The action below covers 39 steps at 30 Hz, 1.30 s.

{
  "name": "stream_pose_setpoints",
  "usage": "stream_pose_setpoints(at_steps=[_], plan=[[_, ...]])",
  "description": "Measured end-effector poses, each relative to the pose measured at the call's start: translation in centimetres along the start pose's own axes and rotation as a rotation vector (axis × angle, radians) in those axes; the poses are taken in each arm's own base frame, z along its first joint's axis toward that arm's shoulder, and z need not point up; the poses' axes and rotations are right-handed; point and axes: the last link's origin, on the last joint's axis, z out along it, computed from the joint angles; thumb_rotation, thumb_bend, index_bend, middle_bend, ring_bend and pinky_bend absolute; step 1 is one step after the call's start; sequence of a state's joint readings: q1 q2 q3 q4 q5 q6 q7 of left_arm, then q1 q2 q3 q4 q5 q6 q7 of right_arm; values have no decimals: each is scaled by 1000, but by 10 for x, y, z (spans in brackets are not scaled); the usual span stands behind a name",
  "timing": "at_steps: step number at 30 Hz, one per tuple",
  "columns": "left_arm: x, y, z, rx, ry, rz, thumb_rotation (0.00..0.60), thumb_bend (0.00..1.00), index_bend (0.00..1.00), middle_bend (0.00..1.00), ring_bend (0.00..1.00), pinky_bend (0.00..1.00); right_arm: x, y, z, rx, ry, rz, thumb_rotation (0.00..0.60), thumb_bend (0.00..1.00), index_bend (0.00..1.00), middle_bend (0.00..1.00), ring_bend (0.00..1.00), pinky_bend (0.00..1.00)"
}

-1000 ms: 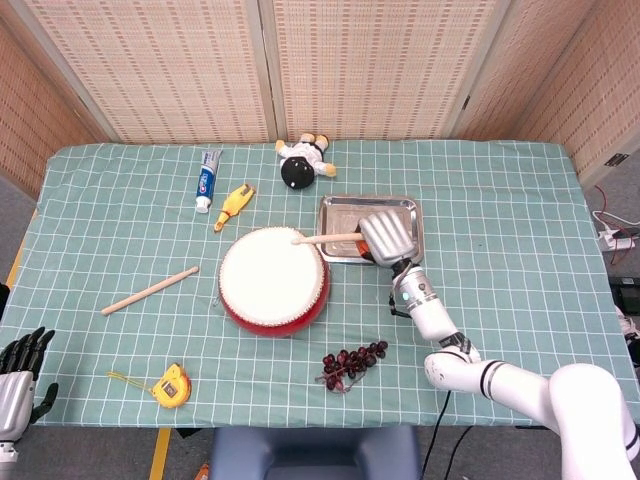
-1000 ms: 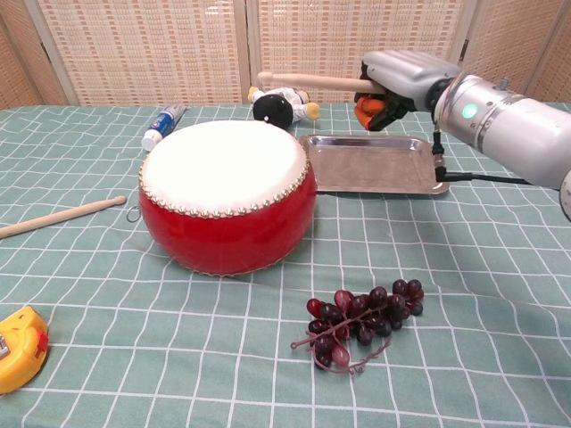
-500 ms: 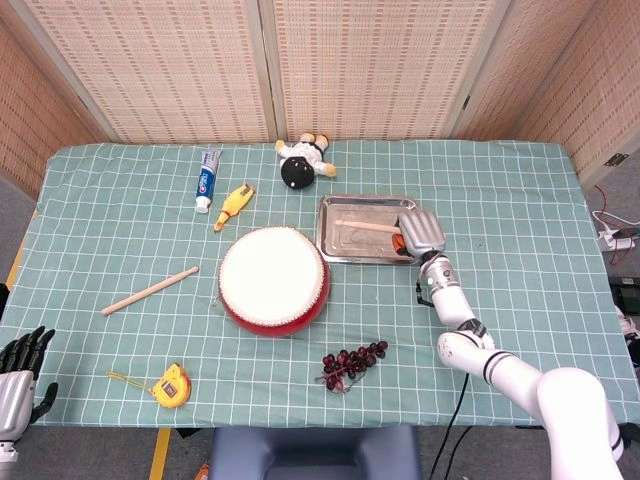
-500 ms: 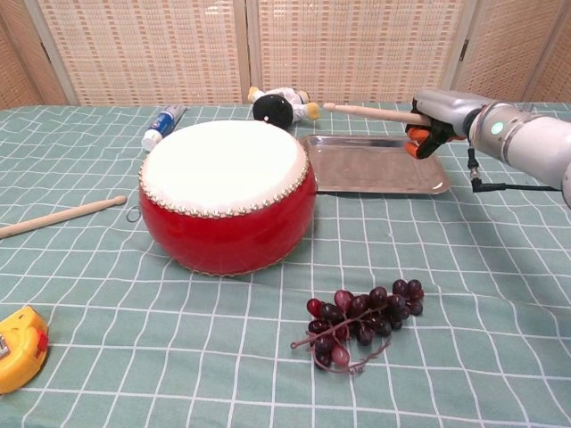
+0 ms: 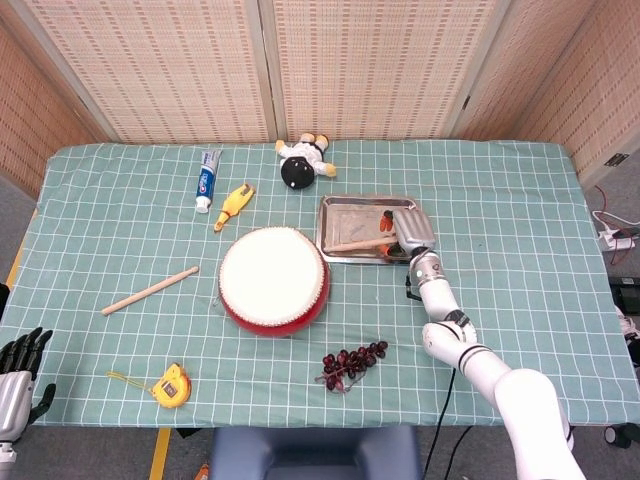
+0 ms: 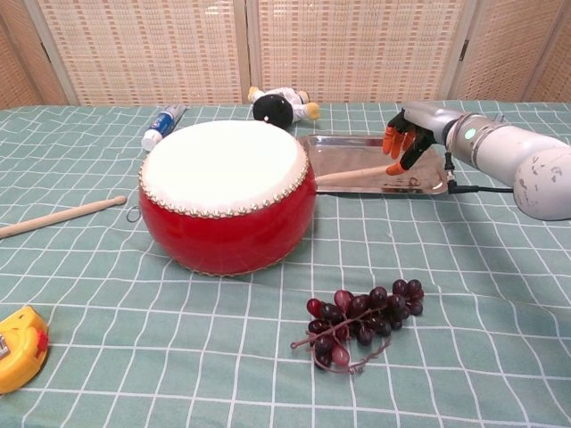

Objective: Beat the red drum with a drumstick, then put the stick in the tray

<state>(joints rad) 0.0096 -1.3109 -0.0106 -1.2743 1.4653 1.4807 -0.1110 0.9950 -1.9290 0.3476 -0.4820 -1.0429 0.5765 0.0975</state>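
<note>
The red drum (image 5: 273, 279) with its white skin stands mid-table, also in the chest view (image 6: 227, 192). Right of it and slightly behind lies the metal tray (image 5: 365, 202), seen from the chest as well (image 6: 357, 147). A wooden drumstick (image 5: 355, 245) (image 6: 352, 173) lies in the tray, its near end towards the drum. My right hand (image 5: 412, 232) hovers over the tray's right end, fingers spread and holding nothing (image 6: 406, 134), just above the stick's far end. My left hand (image 5: 18, 372) rests off the table's bottom left corner, holding nothing.
A second drumstick (image 5: 150, 290) lies left of the drum. Toothpaste (image 5: 207, 178), a yellow toy (image 5: 234, 205) and a doll (image 5: 303, 160) sit at the back. Grapes (image 5: 352, 362) and a yellow tape measure (image 5: 170, 385) lie near the front edge.
My right hand carried the stick from over the drum to the tray, lowered and let it go. The stick now lies in the tray and the fingers have opened.
</note>
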Motion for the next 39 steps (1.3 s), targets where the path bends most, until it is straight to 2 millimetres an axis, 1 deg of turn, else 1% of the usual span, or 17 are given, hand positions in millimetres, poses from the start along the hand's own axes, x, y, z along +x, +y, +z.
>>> stream_pose_setpoints(at_steps=[4, 9, 12, 15, 18, 21, 24, 25, 26, 30, 31, 32, 33, 34, 35, 37, 39], plan=[[0, 1, 1, -4, -1, 1, 600, 370, 0, 0, 0, 0, 3, 1, 1, 3, 5, 44, 600, 195, 422, 361, 243, 285], [2, 2, 3, -11, 10, -1, 600, 369, 0, 0, 0, 0, 13, 3, -4, 42, 43, 48, 600, 194, 419, 358, 243, 286], [2, 4, 5, -19, 13, -3, 600, 368, 0, 0, 0, 0, 21, 6, -14, 85, 94, 42, 600, 195, 431, 358, 243, 286], [4, 6, 7, -28, 20, -4, 600, 369, 0, 0, 0, 0, 31, 15, -33, 134, 161, 24, 600, 195, 434, 358, 243, 286], [6, 8, 9, -35, 25, -5, 600, 369, 0, 0, 0, 0, 38, 26, -60, 171, 210, 9, 600, 194, 413, 358, 258, 313], [7, 13, 12, -49, 29, -5, 600, 369, 0, 0, 0, 0, 42, 38, -94, 185, 236, 6, 600, 195, 403, 358, 268, 329], [8, 19, 15, -66, 31, -7, 600, 368, 0, 0, 0, 0, 47, 51, -136, 178, 249, 20, 600, 195, 398, 358, 263, 329], [8, 20, 16, -68, 31, -7, 600, 368, 0, 0, 0, 0, 50, 57, -153, 167, 255, 24, 600, 195, 394, 357, 258, 329], [8, 20, 16, -68, 30, -6, 600, 368, 0, 0, 0, 0, 53, 63, -166, 155, 260, 23, 600, 194, 390, 355, 252, 329], [10, 23, 17, -74, 38, -3, 600, 368, 0, 0, 0, 0, 64, 93, -223, 83, 280, 14, 600, 195, 366, 338, 234, 325], [13, 26, 17, -86, 50, -1, 600, 368, 0, 0, 0, 0, 64, 102, -240, 60, 283, 12, 600, 195, 353, 329, 224, 318], [14, 28, 17, -95, 56, -1, 600, 368, 0, 0, 0, 0, 63, 107, -253, 47, 283, 13, 600, 195, 331, 312, 203, 296], [15, 30, 18, -100, 60, 0, 600, 368, 0, 0, 0, 0, 60, 113, -271, 32, 278, 13, 600, 195, 300, 284, 172, 250], [16, 31, 18, -105, 63, 3, 600, 368, 0, 0, 0, 0, 58, 117, -285, 22, 270, 11, 600, 195, 271, 255, 139, 195], [17, 32, 18, -107, 65, 4, 600, 368, 0, 0, 0, 0, 56, 121, -298, 14, 260, 7, 600, 195, 227, 212, 89, 115], [19, 33, 18, -111, 72, 6, 600, 368, 0, 0, 0, 0, 52, 128, -325, 6, 230, -3, 600, 195, 149, 137, 23, 22], [20, 34, 18, -113, 77, 8, 600, 369, 0, 0, 0, 0, 52, 132, -343, 7, 210, -14, 600, 195, 99, 91, 0, 0]])
